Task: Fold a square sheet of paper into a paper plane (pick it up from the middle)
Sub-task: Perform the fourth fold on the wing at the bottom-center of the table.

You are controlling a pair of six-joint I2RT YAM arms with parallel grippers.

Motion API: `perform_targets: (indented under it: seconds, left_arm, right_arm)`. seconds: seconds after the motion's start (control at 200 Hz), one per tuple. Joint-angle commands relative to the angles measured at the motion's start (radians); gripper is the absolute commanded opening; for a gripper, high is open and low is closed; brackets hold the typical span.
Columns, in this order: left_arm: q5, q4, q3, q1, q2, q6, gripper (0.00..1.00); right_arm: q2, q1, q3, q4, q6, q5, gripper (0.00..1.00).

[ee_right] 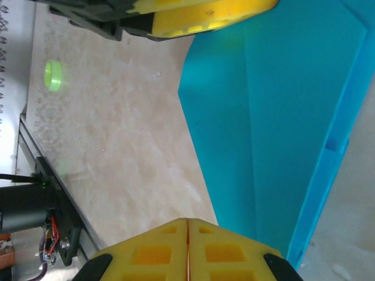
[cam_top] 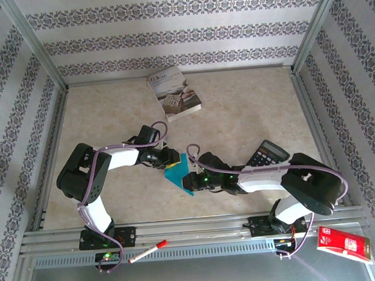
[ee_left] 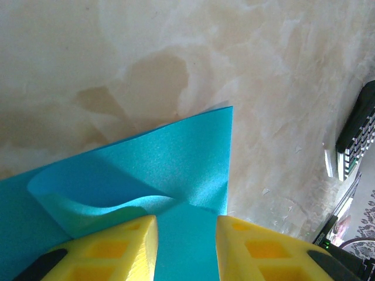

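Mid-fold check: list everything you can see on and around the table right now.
paper sheet: one, teal-blue, partly folded, table centre between the grippers
book: one, grey-white, far side of table
calculator: one, black, by the right arm
marker: one, red and white, near rail
packet: one, red, near right corner
table: one, beige marbled
left gripper: one, yellow fingers, apart over the paper
right gripper: one, yellow fingers, shut, beside the paper

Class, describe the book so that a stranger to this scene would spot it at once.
Start at the beige marbled table ringed by patterned walls. Near the middle of its far edge lies the book. It is grey-white and printed, unlike the teal paper between the arms and the black calculator at right.
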Motion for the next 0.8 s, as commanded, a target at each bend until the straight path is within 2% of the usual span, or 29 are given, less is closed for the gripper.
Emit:
perform_targets:
  seconds: [0.0, 0.205, 0.4, 0.794]
  left_arm:
    - [-0.096, -0.096, -0.012, 0.014, 0.038, 0.039, 0.33]
    - [-0.095, -0.098, -0.012, 0.013, 0.039, 0.042, 0.33]
    - [-0.096, -0.093, -0.015, 0.014, 0.039, 0.043, 0.33]
    - [-0.102, -0.097, -0.015, 0.015, 0.044, 0.045, 0.33]
  right_arm:
    - [0.056, -0.022, 0.036, 0.0, -0.035, -0.036, 0.07]
    - [0.125, -0.033, 0.032, 0.006, -0.036, -0.063, 0.06]
    - [0.121, -0.03, -0.034, 0.016, -0.015, -0.068, 0.05]
    - [0.045, 0.074, -0.171, 0.012, 0.067, -0.014, 0.04]
